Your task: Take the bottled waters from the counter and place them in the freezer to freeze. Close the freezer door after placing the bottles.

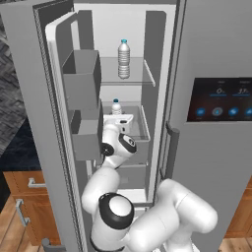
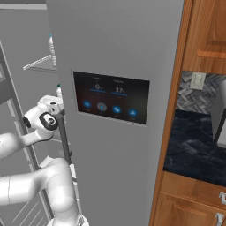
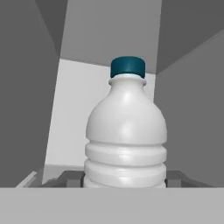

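Close against the hand camera stands the second bottle [image 3: 126,131], upright, its blue cap on top and its ribbed body right in front of the lens; the jaws pinch it low down, pressed in about as far as they go. From the left base view that same bottle [image 1: 116,107] shows just above the gripper [image 1: 119,120], which has reached into the freezer [image 1: 110,34] at the level of the grey drawer [image 1: 142,125], with the white arm bent up from below. Beside the arm, the freezer door [image 1: 29,98] stands swung wide, its grey bins [image 1: 81,78] facing inward and close to the elbow. Higher and deeper in, the first bottle [image 1: 123,59] stands upright on the glass shelf [image 1: 145,76], so one of the two looks already placed. To the right is the closed fridge door with its dark touchscreen [image 2: 110,97], and beyond it the dark marbled surface [image 2: 194,145]. I cannot tell whether the held bottle's base rests on anything yet. If the jaws let go while it hangs above the drawer, it could drop and topple. Pulling back carelessly could catch the bins, and a tipped bottle near the front edge might block the door from closing.
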Controlling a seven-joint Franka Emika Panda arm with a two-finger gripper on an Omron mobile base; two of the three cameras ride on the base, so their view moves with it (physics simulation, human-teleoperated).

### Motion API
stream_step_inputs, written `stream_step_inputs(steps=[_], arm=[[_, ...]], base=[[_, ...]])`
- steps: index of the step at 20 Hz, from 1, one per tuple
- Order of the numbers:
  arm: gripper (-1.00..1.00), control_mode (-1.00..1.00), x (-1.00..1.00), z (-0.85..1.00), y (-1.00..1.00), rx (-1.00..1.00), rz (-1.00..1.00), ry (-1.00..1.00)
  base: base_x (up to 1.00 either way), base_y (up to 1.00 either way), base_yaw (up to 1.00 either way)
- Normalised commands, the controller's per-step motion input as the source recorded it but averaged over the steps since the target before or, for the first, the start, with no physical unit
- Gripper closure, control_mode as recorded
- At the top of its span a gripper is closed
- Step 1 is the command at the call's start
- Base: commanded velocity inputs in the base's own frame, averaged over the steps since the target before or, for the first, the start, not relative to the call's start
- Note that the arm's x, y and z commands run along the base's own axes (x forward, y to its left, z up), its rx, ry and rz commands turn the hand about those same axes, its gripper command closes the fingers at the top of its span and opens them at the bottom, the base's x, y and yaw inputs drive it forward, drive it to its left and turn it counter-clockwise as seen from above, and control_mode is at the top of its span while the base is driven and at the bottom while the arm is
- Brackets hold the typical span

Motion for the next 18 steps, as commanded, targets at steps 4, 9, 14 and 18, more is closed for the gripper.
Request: stream_step_inputs(steps=[4,9,14,18], arm=[[-1.00,-1.00,0.00,-0.02,0.00,0.00,0.00,0.00],[-1.00,-1.00,-0.12,0.00,0.00,0.00,0.00,-0.02],[-1.00,-1.00,-0.51,0.03,0.00,0.01,0.00,0.00],[-1.00,-1.00,-0.77,0.23,0.00,0.05,0.00,0.00]], base=[[0.00,0.00,0.00],[0.00,0.00,0.00],[0.00,0.00,0.00],[0.00,0.00,0.00]])
